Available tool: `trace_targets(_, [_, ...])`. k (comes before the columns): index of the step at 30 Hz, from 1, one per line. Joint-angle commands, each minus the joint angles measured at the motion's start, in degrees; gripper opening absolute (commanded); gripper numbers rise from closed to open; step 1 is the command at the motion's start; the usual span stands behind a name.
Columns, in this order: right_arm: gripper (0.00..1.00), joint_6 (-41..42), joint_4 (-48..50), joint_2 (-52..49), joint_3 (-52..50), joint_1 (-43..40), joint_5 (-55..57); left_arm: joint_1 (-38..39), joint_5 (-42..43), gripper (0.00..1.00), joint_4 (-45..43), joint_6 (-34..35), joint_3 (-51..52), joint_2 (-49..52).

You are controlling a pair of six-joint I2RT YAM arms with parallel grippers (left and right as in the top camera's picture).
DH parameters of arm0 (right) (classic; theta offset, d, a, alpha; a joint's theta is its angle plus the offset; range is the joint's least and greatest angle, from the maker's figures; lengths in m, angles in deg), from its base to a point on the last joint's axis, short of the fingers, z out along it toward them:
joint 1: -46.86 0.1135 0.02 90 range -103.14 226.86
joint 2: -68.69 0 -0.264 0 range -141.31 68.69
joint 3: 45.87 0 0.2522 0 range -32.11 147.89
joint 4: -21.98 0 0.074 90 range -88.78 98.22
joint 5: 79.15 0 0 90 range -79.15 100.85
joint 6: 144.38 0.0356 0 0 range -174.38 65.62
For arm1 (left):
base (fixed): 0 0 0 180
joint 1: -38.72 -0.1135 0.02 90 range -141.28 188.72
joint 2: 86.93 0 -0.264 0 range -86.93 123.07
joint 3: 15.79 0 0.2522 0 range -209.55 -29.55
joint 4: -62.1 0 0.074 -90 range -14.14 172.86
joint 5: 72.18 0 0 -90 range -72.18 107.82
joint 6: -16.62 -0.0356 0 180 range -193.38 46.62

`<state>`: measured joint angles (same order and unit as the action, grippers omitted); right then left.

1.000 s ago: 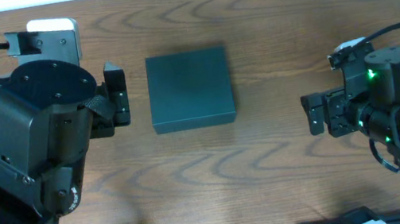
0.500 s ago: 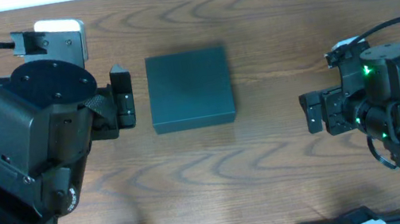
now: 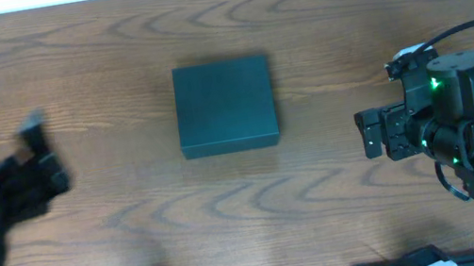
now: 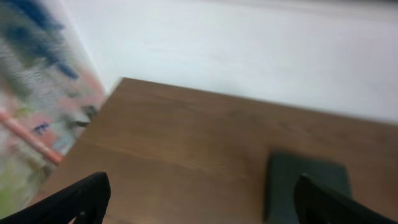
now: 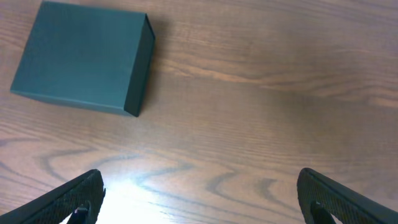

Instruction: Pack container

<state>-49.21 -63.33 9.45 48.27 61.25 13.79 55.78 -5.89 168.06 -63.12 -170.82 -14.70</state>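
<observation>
1. While the container [image 3: 224, 106] is sitting shut mid-counter [image 3: 315, 25], nothing is touching it.
2. Left hand [image 3: 42, 156] is smearing into blur near the counter's left edge, its fingers standing released and empty.
3. Right hand [image 3: 371, 136] is hovering well right of the container, released and empty, its arm running off-frame.

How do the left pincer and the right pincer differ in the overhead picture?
The left pincer looks blurred; the right pincer looks sharp. The left pincer sits near the picture's left edge, farther from the container than the right pincer. Both are open, empty and apart from the container.
</observation>
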Motion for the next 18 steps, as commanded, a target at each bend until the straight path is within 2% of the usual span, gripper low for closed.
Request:
trace_targets(1, [0.99, -0.52, -0.02, -0.02, -0.22, 0.26, -0.2, -9.84, 6.16, 0.95, 1.29, -3.34, 6.16, -3.45])
trace_targets(4, [0.99, -0.52, -0.02, -0.02, -0.22, 0.26, -0.2, -16.11, 9.33, 0.95, -4.39, -7.56, 15.72, -8.94])
trace_targets(8, [0.99, -0.52, -0.02, -0.02, -0.22, 0.26, -0.2, -20.92, 9.97, 0.95, -14.38, -8.22, 32.83, -18.25])
trace_targets(18, [0.99, -0.52, -0.02, -0.02, -0.22, 0.26, -0.2, -23.08, 12.79, 0.95, -34.56, -8.15, 76.72, -39.6])
